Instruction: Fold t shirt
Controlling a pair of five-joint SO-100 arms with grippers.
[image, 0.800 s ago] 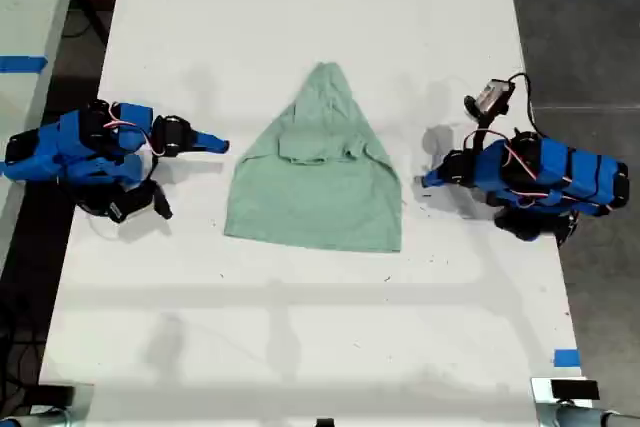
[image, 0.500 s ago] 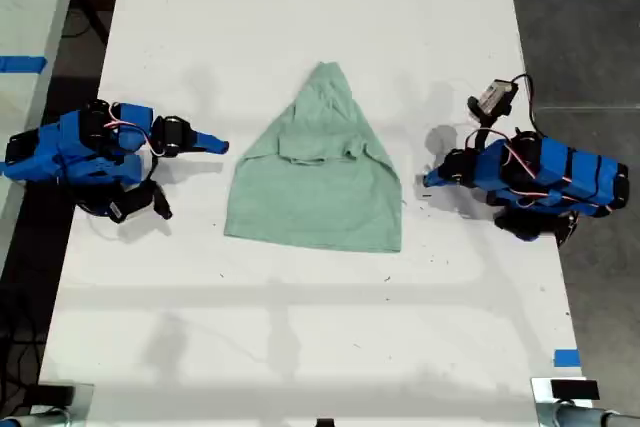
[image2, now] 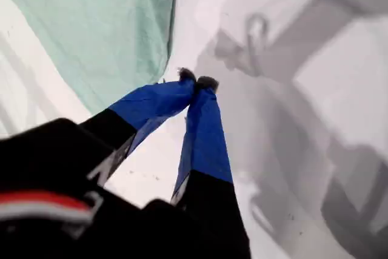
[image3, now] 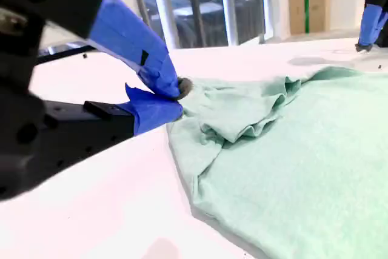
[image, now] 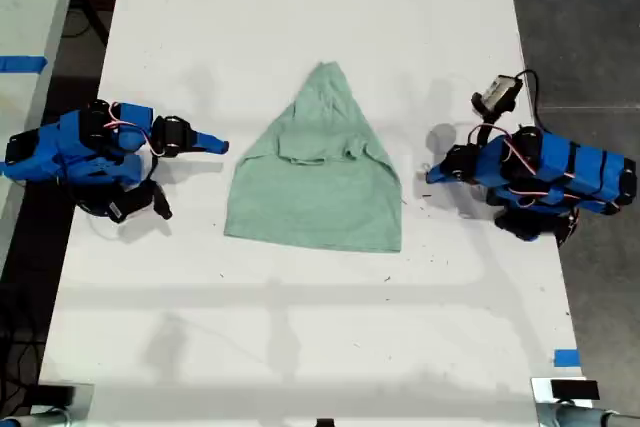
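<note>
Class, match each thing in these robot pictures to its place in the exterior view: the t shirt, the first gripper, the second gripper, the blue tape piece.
Things
1. t shirt
2. my first gripper
3. my second gripper
4. blue tape piece

Places
A. beside the shirt, on the exterior view's left
B. at the table edge, exterior view's lower right
C. flat on the middle of the table
D. beside the shirt, on the exterior view's right

Pairs: 1-C, 2-D, 3-A, 4-B
</note>
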